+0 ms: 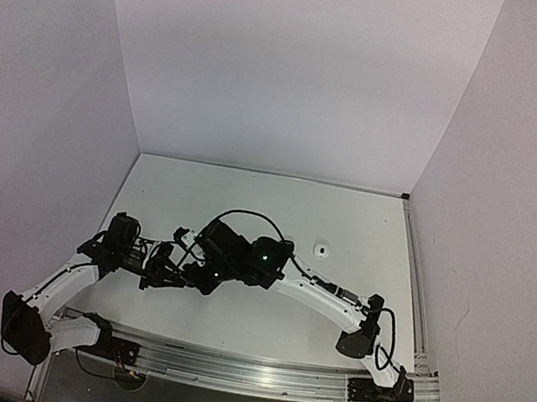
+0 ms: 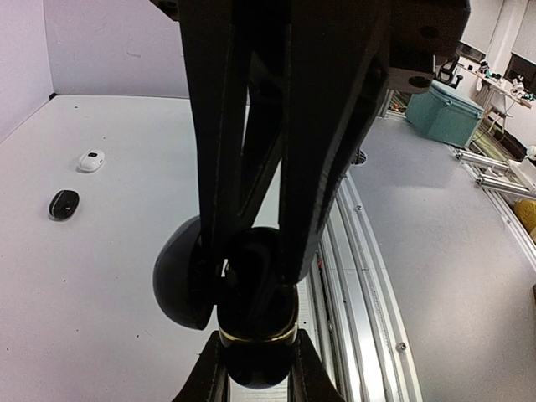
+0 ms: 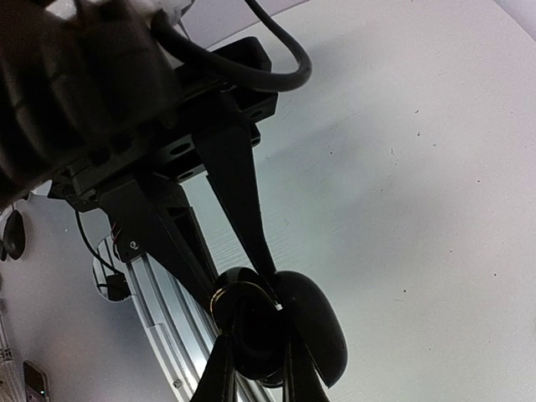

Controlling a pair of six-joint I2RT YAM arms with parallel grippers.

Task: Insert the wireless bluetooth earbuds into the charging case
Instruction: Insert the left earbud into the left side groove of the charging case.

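Observation:
My left gripper (image 2: 255,356) is shut on the base of a black charging case (image 2: 255,368) with a gold rim, and holds it off the table. The case lid (image 2: 177,276) hangs open to one side. My right gripper (image 3: 255,335) reaches into the case mouth (image 3: 243,293), its jaws a little apart. The inside of the case is dark, so I cannot make out any earbud between them. In the top view the two grippers meet at the near left, the left gripper (image 1: 157,272) against the right gripper (image 1: 192,273).
A small white pebble-like piece (image 1: 321,250) lies on the table behind the right arm; it also shows in the left wrist view (image 2: 90,160). A black one (image 2: 64,203) lies near it. The aluminium rail (image 2: 368,276) runs along the near edge. White walls enclose the table.

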